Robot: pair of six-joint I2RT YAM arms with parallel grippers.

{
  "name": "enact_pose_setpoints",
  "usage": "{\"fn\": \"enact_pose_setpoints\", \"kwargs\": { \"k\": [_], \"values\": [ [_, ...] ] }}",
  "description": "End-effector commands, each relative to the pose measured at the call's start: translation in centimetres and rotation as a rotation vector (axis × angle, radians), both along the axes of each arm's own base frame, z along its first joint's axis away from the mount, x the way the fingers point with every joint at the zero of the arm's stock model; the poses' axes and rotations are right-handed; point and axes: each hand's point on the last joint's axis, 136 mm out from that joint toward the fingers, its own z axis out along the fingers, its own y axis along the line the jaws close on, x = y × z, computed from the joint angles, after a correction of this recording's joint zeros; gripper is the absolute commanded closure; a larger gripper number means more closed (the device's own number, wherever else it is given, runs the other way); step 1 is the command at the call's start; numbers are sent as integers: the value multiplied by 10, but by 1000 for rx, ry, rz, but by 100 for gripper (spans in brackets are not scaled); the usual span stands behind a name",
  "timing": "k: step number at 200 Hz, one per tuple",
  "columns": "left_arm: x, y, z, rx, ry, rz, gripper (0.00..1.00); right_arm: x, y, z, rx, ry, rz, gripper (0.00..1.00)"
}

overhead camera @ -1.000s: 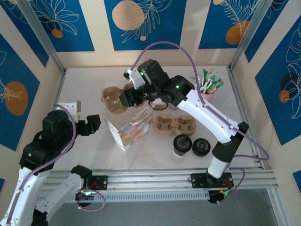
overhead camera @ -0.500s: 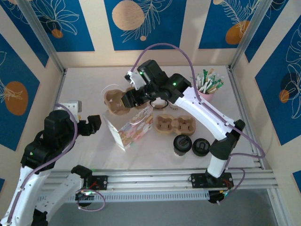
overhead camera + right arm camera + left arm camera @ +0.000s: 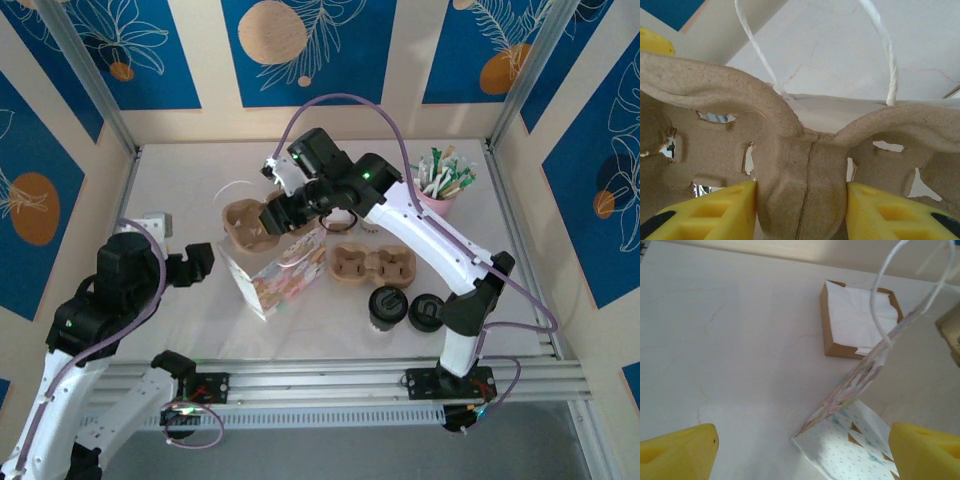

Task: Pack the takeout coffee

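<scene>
Top view, coffee: your takeout coffee (image 3: pixel 388 307) stands upright near the front of the table (image 3: pixel 180 170), right of centre, with its black lid on. It's well apart from both grippers. A second black lid (image 3: pixel 426 313) sits just beside it; can't tell if there's a cup under it.
Top view, right tool: the right gripper (image 3: pixel 285 212) is across at the far left-centre, clamped on a pulp cup carrier (image 3: pixel 245 222) by the handle end of the paper bag (image 3: pixel 283 275).
Top view, left tool: the left gripper (image 3: pixel 190 265) hangs just left of the bag, jaws wide, nothing in them.
Top view, rest: a spare carrier (image 3: pixel 372 265) lies between the bag and the coffee.
Left wrist, tool: left gripper (image 3: pixel 802 452) spread wide and empty, paper bag (image 3: pixel 855 437) below it. The bag's handle loop (image 3: pixel 910 290) stands up, with a napkin tray (image 3: pixel 860 315) beyond.
Right wrist, tool: right gripper (image 3: pixel 801 210) pinches the centre rib of the pulp cup carrier (image 3: pixel 705 95) from both sides. The bag's white cord shows behind.
Handling, my read: paper cup, so thin walls that dent under squeeze. Top-heavy if full, and the lid may pop off.
Grip point: take the cup wall below the lid rim, light pinch, keep it upright. Don't lift by the lid.
</scene>
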Motion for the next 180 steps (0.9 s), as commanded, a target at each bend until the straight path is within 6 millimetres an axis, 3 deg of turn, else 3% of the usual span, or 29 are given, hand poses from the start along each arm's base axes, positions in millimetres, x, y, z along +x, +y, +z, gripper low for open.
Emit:
{"fn": "enact_pose_setpoints", "kwargs": {
  "k": [1, 65, 137, 180],
  "values": [
    [0, 6, -2, -7, 22, 48, 12, -2, 1, 0, -25, -13, 31, 52],
    [3, 3, -7, -23, 39, 49, 10, 9, -5, -21, -150, -29, 2, 52],
    [7, -2, -10, -43, 33, 38, 9, 9, -5, -23, -194, -58, 11, 52],
    [8, -6, -13, -45, 48, 18, 9, 17, -12, -35, -284, -79, -18, 52]
  ]
}}
